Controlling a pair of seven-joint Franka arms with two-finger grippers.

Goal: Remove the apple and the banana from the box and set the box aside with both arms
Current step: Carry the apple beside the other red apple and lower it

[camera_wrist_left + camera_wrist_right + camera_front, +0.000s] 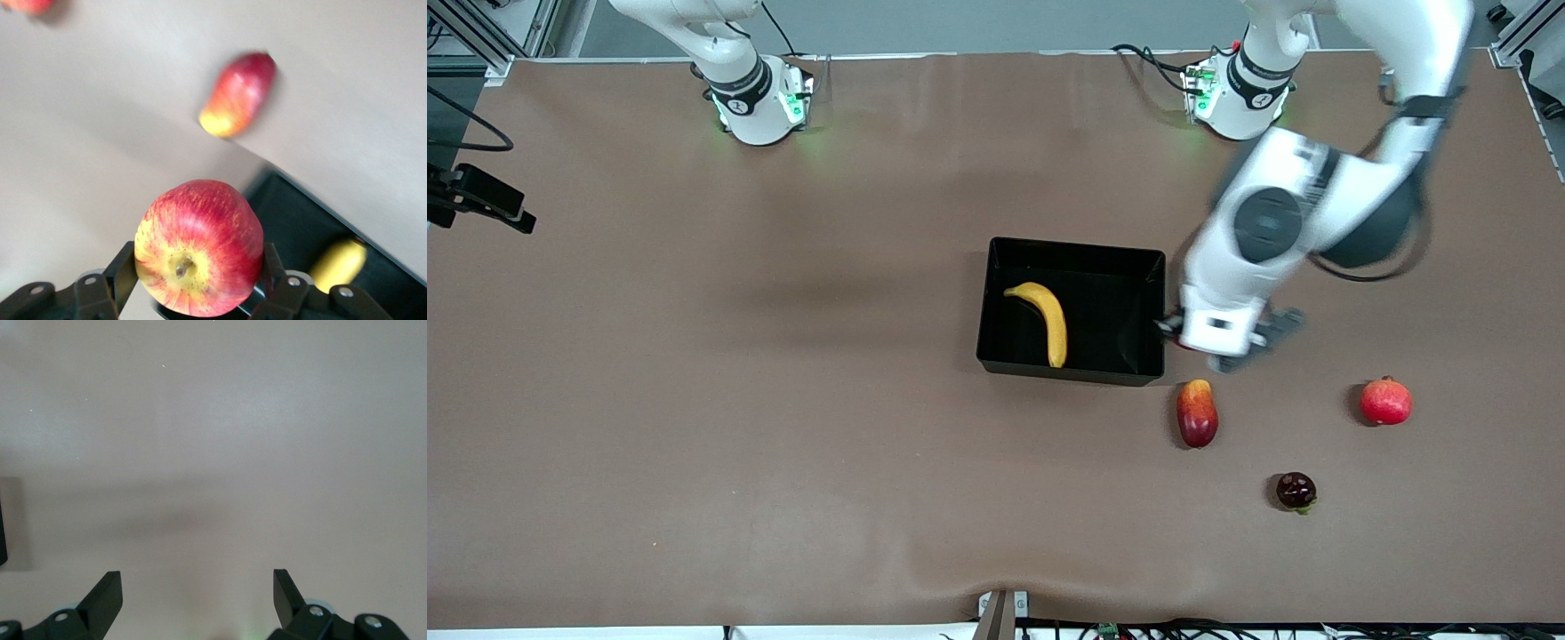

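Note:
The black tray (996, 302) lies mid-table with the yellow banana (1047, 320) in it. My left gripper (1190, 343) hangs over the tray's wall at the left arm's end, mostly hidden under its own wrist. In the left wrist view that gripper (199, 267) is shut on the red apple with yellowish patches (200, 243). Below the apple are a corner of the tray (300, 227) and the banana's tip (338, 263). My right gripper (197, 587) is open and empty over bare table. It is at the left edge of the front view, where that arm's base also shows.
A red-yellow mango (1197, 413) lies just nearer the camera than the tray's corner and also shows in the left wrist view (239, 93). A red pomegranate (1386, 401) lies toward the left arm's end. A small dark red fruit (1296, 491) lies nearer the camera.

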